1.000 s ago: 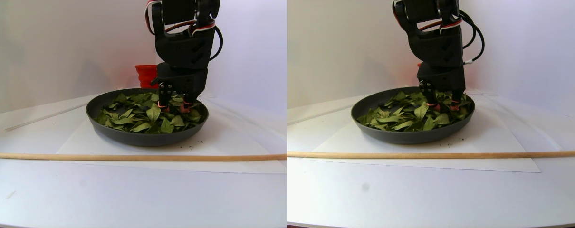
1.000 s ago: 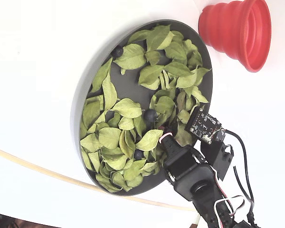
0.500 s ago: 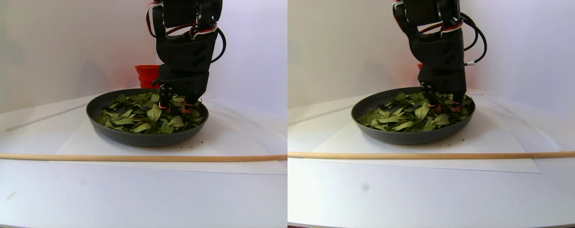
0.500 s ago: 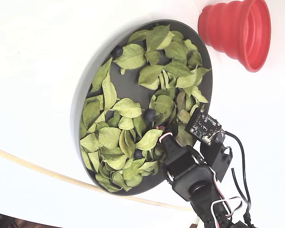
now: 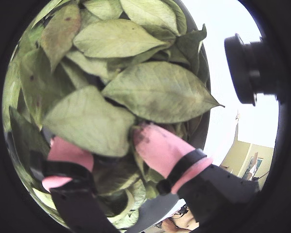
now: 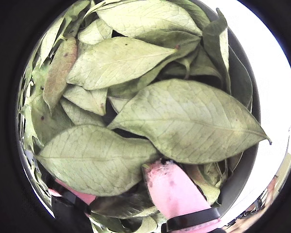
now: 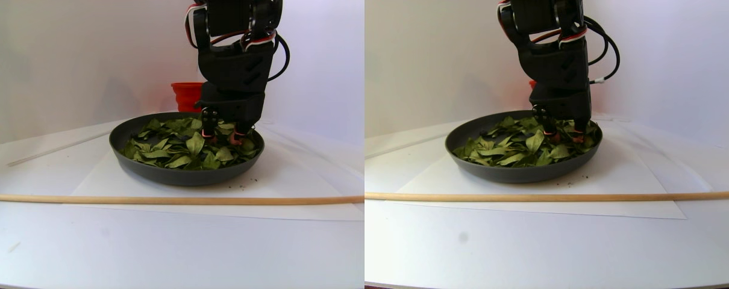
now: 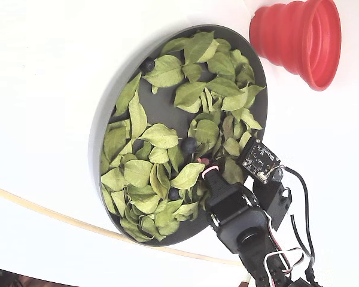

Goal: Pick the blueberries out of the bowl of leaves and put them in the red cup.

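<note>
At 5 o'clock in the bowl (image 8: pixel 102 128), the gripper (image 5: pixel 109 145) – fingers apart among leaves (image 6: pixel 116 60) – likely straddles a hidden berry.

Light is bright, soft and even. Both wrist views are round fisheye pictures ringed in black, the light green oval leaves (image 6: pixel 184 121) bulging, sharp at centre, softer toward the rim. The white counter (image 8: pixel 42 78) is nearly blown out in the fixed view. In the stereo pair, the dark round bowl (image 7: pixel 178 171) throws only a faint shadow.
</note>
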You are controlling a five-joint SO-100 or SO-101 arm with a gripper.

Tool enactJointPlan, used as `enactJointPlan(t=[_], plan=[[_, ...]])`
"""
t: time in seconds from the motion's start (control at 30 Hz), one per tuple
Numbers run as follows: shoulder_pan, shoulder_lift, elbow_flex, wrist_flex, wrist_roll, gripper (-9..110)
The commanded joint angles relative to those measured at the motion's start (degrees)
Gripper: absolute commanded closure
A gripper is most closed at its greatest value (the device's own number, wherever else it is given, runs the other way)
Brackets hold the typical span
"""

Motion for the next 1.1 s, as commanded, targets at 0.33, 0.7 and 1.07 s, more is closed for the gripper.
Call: enactJointPlan(t=[0.33,0.7,1.07], plan=[[-0.26,0.53,3.43,-1.76,-0.09,87],[-0.79,0.97,4.31,-2.29,0.0,91],[-2.29,6.59,3.25,0.88,0.35,91]])
